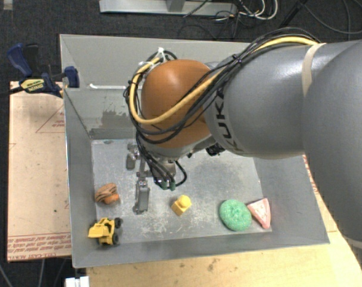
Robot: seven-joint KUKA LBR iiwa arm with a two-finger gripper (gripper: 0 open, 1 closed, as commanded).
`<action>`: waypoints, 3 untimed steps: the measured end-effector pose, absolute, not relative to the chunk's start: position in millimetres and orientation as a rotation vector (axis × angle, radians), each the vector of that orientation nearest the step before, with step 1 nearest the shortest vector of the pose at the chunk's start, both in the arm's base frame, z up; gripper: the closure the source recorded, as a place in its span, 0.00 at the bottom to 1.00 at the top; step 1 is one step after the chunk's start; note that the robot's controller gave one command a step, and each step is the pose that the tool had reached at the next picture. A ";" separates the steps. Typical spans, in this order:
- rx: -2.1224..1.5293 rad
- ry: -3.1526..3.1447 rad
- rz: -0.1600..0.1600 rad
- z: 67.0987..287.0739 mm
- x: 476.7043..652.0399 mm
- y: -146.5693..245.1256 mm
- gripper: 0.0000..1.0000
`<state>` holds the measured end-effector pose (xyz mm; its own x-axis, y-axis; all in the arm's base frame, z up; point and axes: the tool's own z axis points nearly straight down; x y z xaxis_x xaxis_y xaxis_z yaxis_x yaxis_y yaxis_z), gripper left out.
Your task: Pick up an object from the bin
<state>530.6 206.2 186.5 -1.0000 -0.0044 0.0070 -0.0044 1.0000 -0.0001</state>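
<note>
My gripper [140,204] hangs below the orange wrist cover and comes down to the bin floor left of the middle. Nothing shows in its grasp. A brown and orange lump [107,194] lies just to its left, apart from it. A small yellow block [181,205] sits on the floor a little to its right. A yellow toy vehicle [105,231] rests near the front left corner, below and left of the gripper.
A round green sponge-like ball [235,214] and a pink wedge [259,212] lie side by side at the front right. The thick grey arm and its cables cover the bin's back and right side.
</note>
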 end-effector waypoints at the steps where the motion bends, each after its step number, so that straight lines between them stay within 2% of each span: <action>1: 0.001 -3.142 -0.002 191.3 532.3 205.2 0.00; 2: 0.017 -3.154 -0.009 150.6 562.5 222.3 0.00; 3: 0.252 -3.129 0.001 119.3 556.7 229.7 0.00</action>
